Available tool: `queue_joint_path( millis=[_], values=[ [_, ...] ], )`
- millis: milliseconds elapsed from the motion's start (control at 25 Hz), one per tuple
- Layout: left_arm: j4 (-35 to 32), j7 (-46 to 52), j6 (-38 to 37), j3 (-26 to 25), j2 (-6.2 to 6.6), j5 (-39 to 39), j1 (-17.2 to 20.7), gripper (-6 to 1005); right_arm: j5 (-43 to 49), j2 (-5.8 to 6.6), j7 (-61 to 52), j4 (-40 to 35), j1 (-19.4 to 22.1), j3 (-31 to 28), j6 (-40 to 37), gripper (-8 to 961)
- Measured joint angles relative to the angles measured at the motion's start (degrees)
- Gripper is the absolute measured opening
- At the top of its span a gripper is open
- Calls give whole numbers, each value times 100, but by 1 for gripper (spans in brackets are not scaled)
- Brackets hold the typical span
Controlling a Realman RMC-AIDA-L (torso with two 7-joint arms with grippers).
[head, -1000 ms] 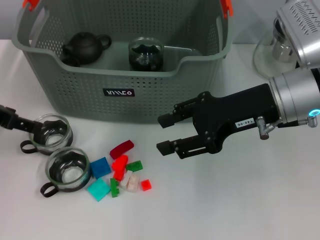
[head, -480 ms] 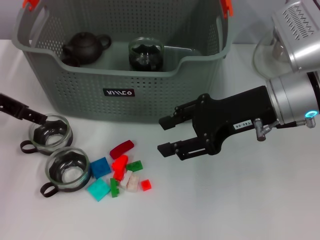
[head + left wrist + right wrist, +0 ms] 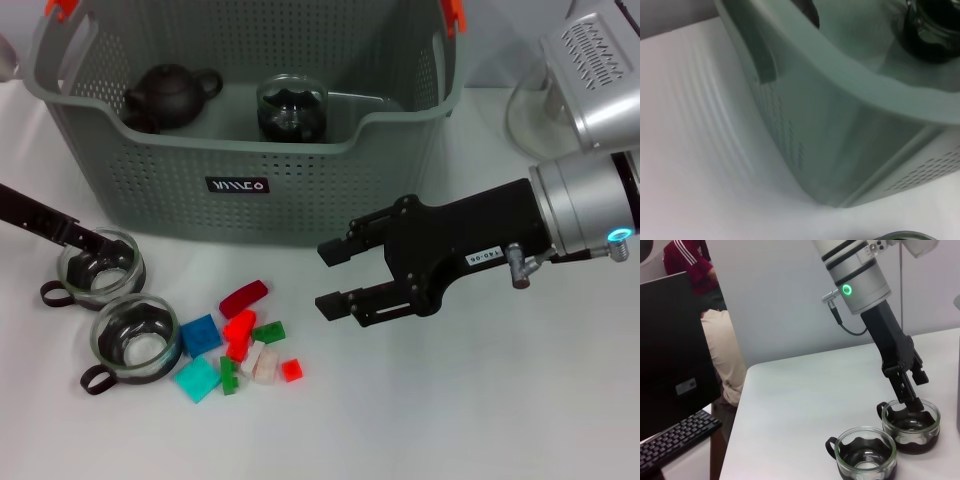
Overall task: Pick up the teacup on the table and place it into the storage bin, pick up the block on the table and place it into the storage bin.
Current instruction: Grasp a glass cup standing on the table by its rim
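Observation:
Two glass teacups stand at the table's left: the farther teacup (image 3: 100, 268) (image 3: 910, 425) and the nearer teacup (image 3: 135, 337) (image 3: 866, 456). My left gripper (image 3: 95, 242) (image 3: 907, 399) reaches in from the left and sits at the farther cup's rim, its tip inside the cup. Several coloured blocks (image 3: 240, 345) lie in a pile right of the cups. My right gripper (image 3: 335, 275) hangs open and holding nothing, above the table right of the blocks. Behind stands the grey-green storage bin (image 3: 240, 185) (image 3: 840, 130), holding a dark teapot (image 3: 170, 95) and a glass cup (image 3: 292, 108).
A glass teapot (image 3: 540, 100) stands at the back right, partly hidden by my right arm. In the right wrist view, a monitor (image 3: 670, 355), a keyboard (image 3: 675, 442) and a seated person (image 3: 720, 355) are beyond the table's left edge.
My left gripper has swung in and down, reaching farther over the farther teacup's rim. The right gripper drifted slightly down. Cups and blocks have not moved.

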State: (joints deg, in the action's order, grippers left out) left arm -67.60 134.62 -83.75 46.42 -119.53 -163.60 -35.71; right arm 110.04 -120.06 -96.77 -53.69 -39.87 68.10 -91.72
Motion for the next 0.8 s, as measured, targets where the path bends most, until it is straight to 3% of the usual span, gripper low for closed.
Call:
queue_joint_path(
  millis=[800],
  values=[
    [948,-121,873,8,44,-6,-2,853,0,-9,82,88,13,-8,67,625]
  ],
)
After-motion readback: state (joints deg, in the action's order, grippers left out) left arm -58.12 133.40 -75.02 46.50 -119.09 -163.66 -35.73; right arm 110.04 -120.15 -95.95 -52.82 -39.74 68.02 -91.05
